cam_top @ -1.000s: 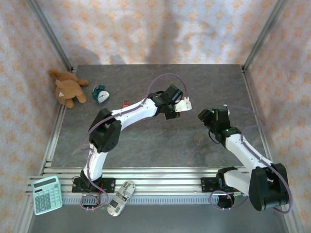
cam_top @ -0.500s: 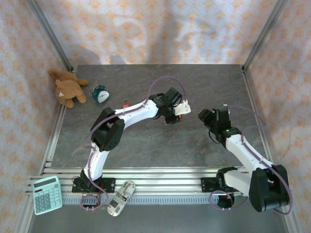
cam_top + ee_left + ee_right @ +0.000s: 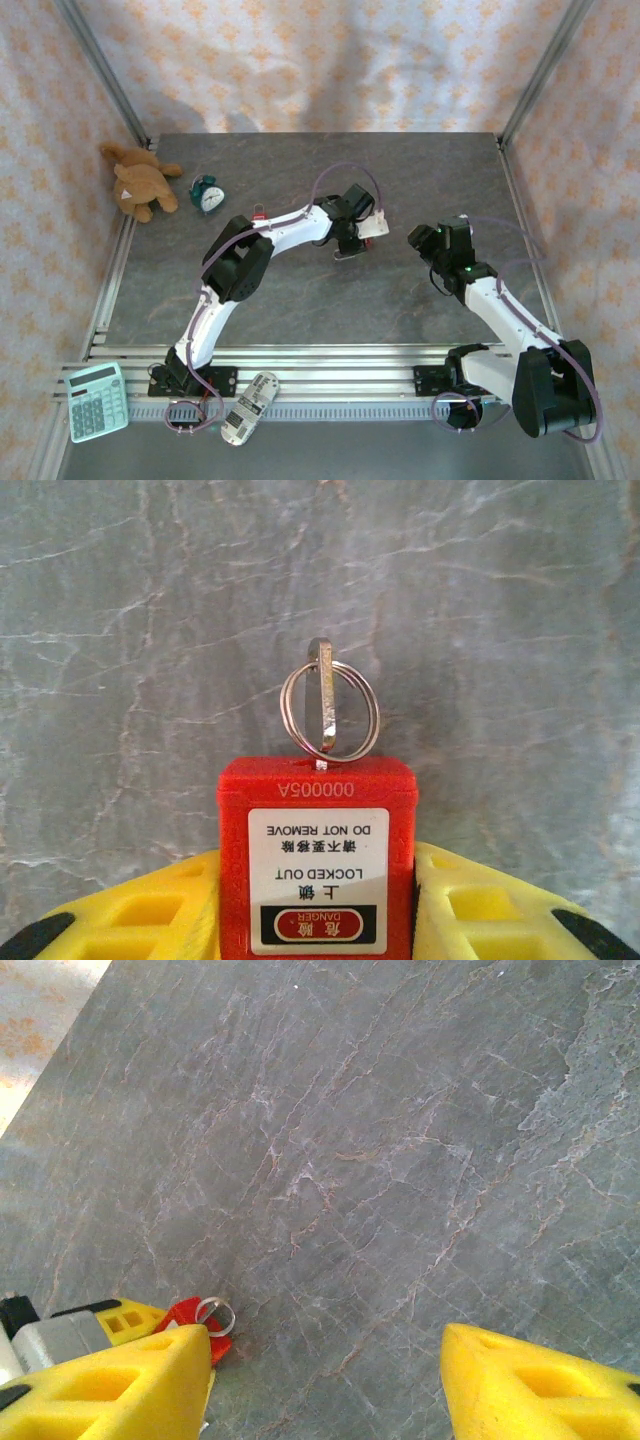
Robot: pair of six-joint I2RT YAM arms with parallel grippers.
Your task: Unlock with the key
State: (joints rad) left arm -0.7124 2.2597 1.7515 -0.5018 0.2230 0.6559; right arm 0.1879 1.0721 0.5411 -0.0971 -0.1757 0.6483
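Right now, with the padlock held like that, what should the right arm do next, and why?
Probably move the open right gripper toward the key: it sits in the red padlock clamped by the left gripper, its ring end free, and the right gripper is empty.

On the padlock (image 3: 317, 865): DANGER, LOCKED OUT, DO NOT REMOVE, perhaps 000005A.

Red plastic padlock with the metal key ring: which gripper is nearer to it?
Left. The left gripper is shut on the red plastic padlock; the right gripper is open and apart, to its right.
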